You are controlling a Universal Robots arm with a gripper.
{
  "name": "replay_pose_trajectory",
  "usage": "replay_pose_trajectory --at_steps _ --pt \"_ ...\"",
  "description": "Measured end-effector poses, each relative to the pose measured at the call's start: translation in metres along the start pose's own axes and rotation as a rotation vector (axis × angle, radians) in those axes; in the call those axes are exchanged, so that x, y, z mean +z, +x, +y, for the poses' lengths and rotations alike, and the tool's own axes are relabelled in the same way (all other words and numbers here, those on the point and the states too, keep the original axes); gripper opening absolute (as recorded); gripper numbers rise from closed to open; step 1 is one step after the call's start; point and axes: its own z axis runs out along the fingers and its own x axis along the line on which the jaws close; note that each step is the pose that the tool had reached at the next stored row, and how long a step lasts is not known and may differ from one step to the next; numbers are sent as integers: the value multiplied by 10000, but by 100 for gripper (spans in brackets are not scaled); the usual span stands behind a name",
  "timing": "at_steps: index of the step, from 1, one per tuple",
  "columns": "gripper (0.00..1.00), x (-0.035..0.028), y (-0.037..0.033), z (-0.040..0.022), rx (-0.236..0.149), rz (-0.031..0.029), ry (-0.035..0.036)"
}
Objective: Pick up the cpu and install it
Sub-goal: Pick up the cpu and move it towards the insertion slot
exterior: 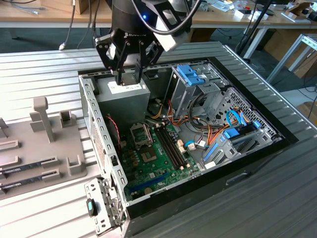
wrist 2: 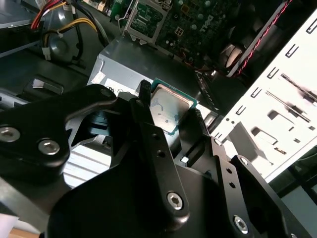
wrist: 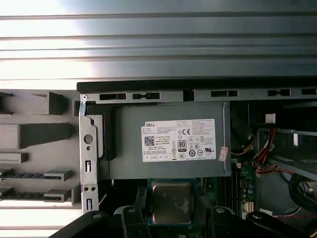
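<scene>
— While our gripper (exterior: 130, 74) clamps the cpu (wrist 2: 171, 106) by its edges above the power supply (wrist: 168, 148), how do we carry it?
— Level and slow, we judge, squared to the socket (exterior: 140, 134) on the board, without tilt.

The pincer (wrist 2: 171, 103) clamps the cpu (wrist 2: 167, 111) by two opposite edges, level, over the grey power supply box (wrist 2: 148, 62); the socket frame (wrist 2: 146, 20) lies beyond, at the pincer's twelve o'clock.
</scene>
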Motion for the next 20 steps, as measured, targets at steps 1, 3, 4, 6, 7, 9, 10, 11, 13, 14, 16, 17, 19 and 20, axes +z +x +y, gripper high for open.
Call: replay_pose_trajectory --at_steps 1,3,4,6,7,9,10,11,13,14,16,17,19,20 --pt "47 8 -5 -3 0 0 6" --pt "47 23 -13 -7 0 0 15" --pt "47 27 -16 -9 0 0 17" --pt "47 43 -23 -13 0 0 26" --pt "47 47 -26 -14 0 0 28" --pt "47 61 -34 -18 0 0 39" --pt "47 65 -36 -19 0 0 43" --pt "47 69 -38 -20 0 0 45" --pt "47 79 -43 -23 0 -1 51" --pt "47 83 -44 -24 0 -1 53" --pt "47 90 -48 -26 0 0 57" --pt "47 99 -52 -29 0 -1 61" --pt "47 109 -56 -32 0 -1 65" --pt "47 117 -60 -35 0 0 70"
